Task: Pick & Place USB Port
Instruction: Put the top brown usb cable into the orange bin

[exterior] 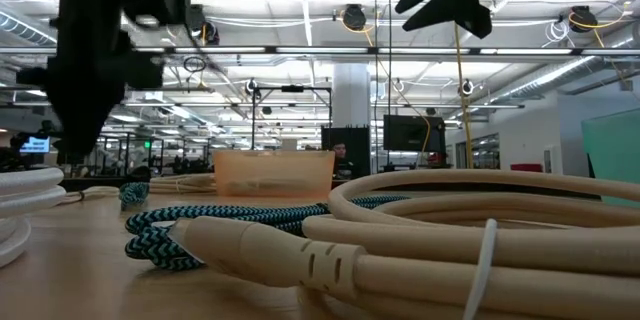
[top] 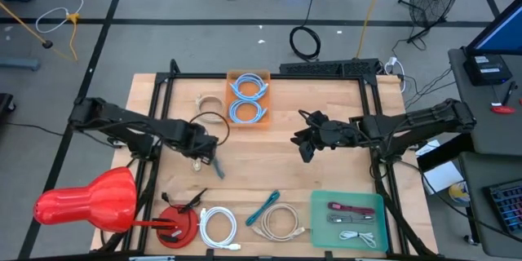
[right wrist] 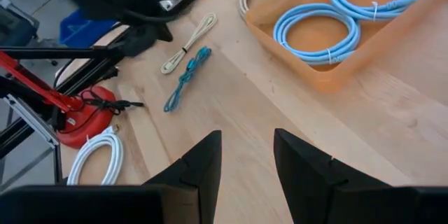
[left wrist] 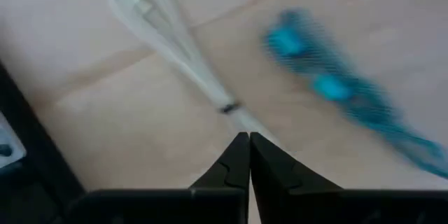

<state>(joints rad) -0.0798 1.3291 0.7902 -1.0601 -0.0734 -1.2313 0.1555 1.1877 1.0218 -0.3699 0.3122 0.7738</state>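
Cables in question: a thin cream cable [top: 197, 162] and a teal braided cable [top: 218, 169] lie side by side on the bare wood, toward the left arm's side of the orange bin [top: 247, 74] and nearer the front of the table. Which of the two is the USB piece I cannot tell.
Left gripper: the left gripper [left wrist: 248, 150] is just over that pair, pointing down at the cream cable's tied end, with the teal one just beside. Its jaws are pressed together with nothing between them.
Right gripper: the right gripper [right wrist: 245, 161] hangs above the open wood on the other side of the orange bin, well apart from both cables. Its jaws stand parted and empty.
Orange bin: two light blue coils [right wrist: 315, 31] lie inside it; neither the cream nor the teal cable is in it.
Other cables: a white coil [top: 218, 224], a beige coil [top: 277, 222] and a second teal cable [top: 263, 208] lie along the front edge, far from the orange bin; a green tray [top: 322, 200] there holds a few small items.
Done: nothing of the pick that I can see, since both cables lie loose on the table.
Left: by my judgement the whole job of opening the jaws, gripping, lifting, carrying and releasing.
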